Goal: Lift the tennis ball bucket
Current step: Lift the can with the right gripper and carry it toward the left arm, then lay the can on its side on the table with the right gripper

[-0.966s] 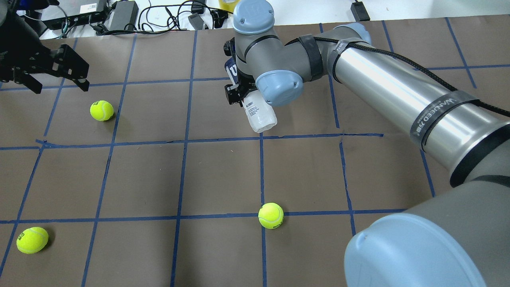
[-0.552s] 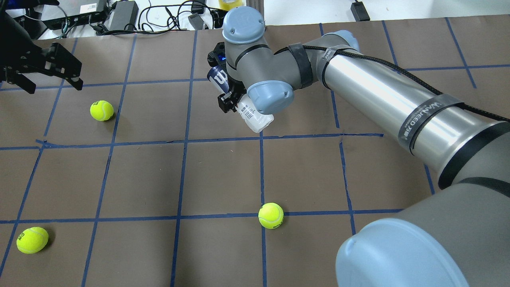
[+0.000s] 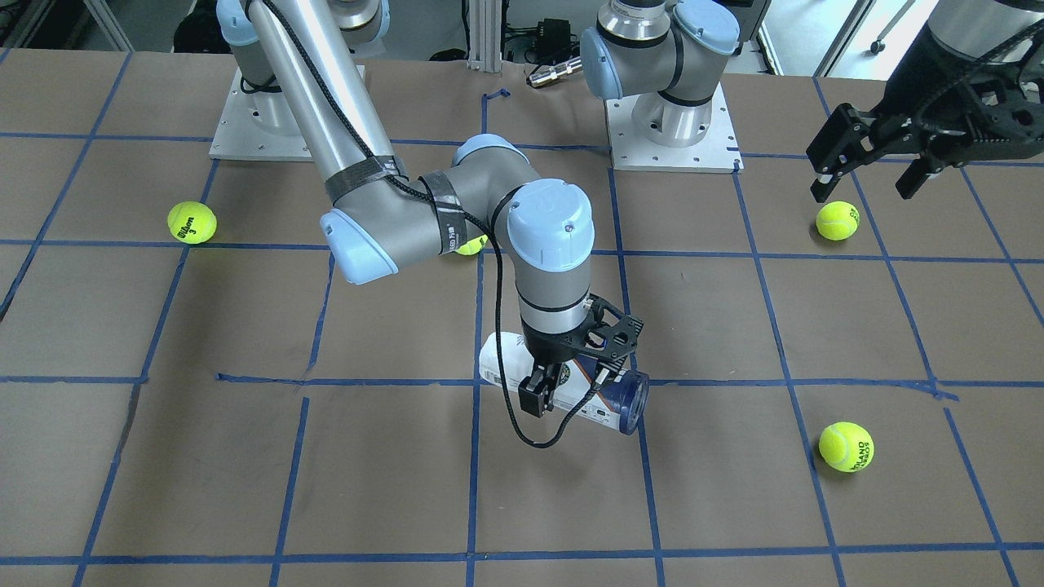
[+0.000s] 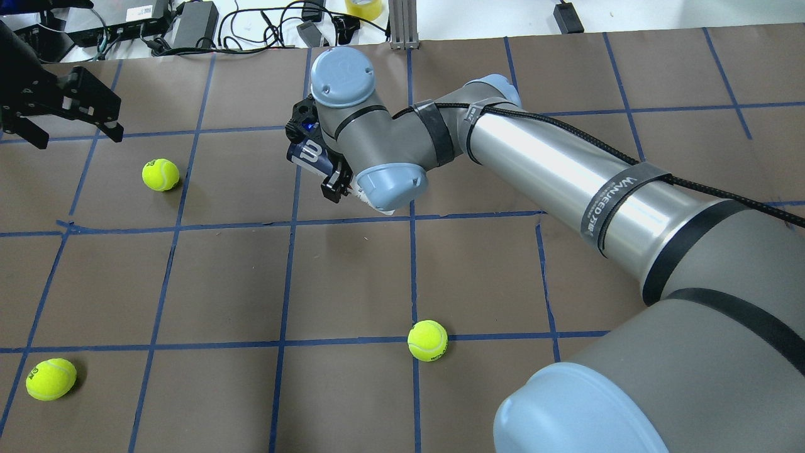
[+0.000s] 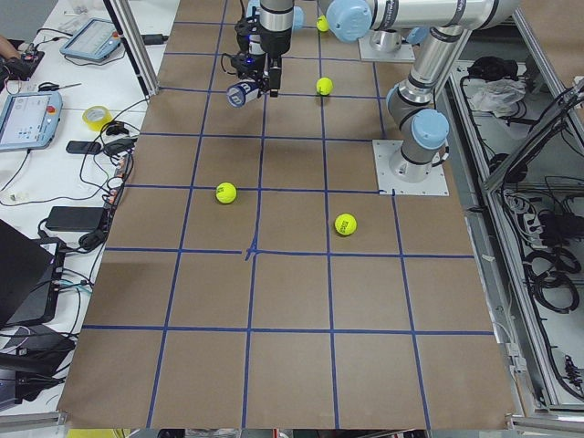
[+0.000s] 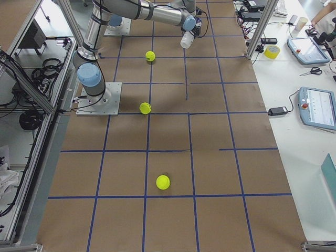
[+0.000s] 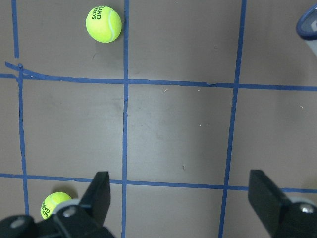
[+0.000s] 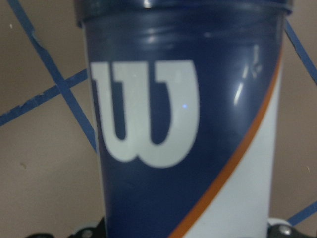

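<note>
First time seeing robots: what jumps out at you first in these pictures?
The right gripper at mid-table, clamped around a tennis ball bucket held sideways. Yellow tennis balls lie scattered over the brown, blue-taped table, and the left gripper hangs open near one of them.

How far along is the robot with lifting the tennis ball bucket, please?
Done: the right claw is shut on the bucket, which lies sideways in its grip. In hand: the lift; the bucket seems to hang just above the table, though the height is hard to judge. Left: perhaps raising it further. The left claw is open, holding nothing.
</note>
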You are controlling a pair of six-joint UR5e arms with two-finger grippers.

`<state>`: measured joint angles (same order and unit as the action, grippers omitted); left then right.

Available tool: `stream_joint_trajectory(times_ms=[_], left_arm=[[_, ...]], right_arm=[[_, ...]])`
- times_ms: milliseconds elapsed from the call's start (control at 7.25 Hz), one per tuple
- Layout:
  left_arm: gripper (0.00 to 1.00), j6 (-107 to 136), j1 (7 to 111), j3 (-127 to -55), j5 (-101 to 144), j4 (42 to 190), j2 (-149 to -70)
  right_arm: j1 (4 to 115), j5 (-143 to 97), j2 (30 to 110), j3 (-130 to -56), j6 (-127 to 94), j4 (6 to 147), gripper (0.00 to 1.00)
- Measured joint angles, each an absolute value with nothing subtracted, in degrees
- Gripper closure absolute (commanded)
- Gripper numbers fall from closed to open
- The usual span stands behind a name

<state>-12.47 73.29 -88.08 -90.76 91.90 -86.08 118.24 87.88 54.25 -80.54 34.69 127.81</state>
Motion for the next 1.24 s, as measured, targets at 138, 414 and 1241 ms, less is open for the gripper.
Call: stream_joint_trajectory(times_ms=[138, 414, 1241], left_arm=[[0.0, -12.5, 73.0, -88.1, -90.8, 91.9, -86.1], [0.0, -12.5, 72.9, -88.2, -90.7, 91.9, -86.0], [0.0, -12.5, 73.0, -88.8, -90.8, 92.0, -85.6]], right_arm=[[118.4, 87.9, 54.0, -80.2, 40.9, 127.9, 0.27], [118.6, 88.0, 53.7, -80.0, 51.2, 128.4, 0.24], [120.2, 89.9, 50.8, -80.8, 57.4, 130.9, 0.11]])
